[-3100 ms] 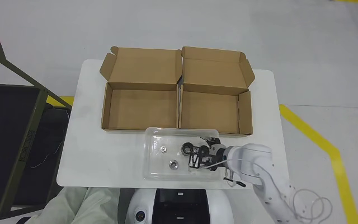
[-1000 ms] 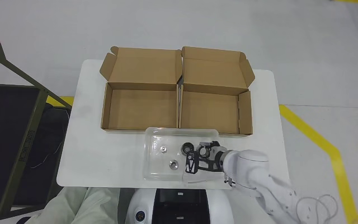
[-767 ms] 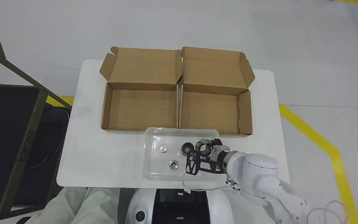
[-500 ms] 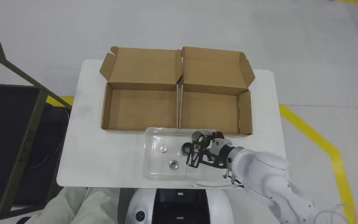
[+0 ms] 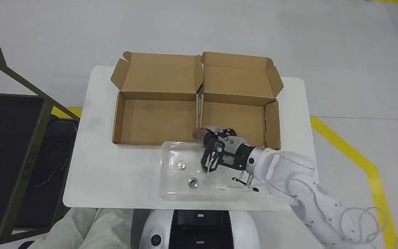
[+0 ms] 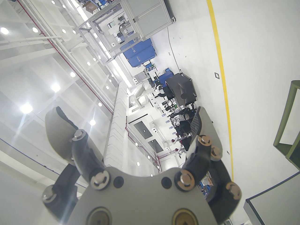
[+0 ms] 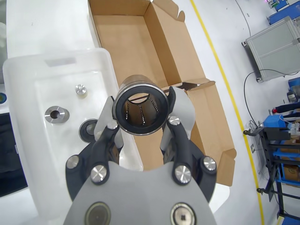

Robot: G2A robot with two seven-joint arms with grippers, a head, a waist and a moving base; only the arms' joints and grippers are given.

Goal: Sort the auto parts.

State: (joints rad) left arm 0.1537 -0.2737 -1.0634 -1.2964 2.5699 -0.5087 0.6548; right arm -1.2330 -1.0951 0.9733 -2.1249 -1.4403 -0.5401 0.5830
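My right gripper [image 7: 140,108] [image 5: 208,149] is shut on a metal cylindrical bearing [image 7: 140,107] [image 5: 201,134] with a black rim, held above the far edge of the clear plastic tray [image 5: 169,180] [image 7: 21,71], near the seam between the two cardboard boxes. In the tray lie a small metal cap [image 7: 80,90] [image 5: 181,166], a metal ring with a hole [image 7: 57,115] [image 5: 193,182] and a black-rimmed bearing [image 7: 88,129]. My left gripper [image 6: 126,127] is open, raised and facing the room with nothing between its fingers.
Two open cardboard boxes stand side by side behind the tray: the left box [image 5: 155,121] [image 7: 126,38] and the right box [image 5: 239,123] [image 7: 211,127], flaps folded back. The white table [image 5: 93,162] has bare room left of the tray.
My right gripper has lifted the cylindrical bearing out of the tray and carried it away from the robot toward the boxes. The other tray parts stay put.
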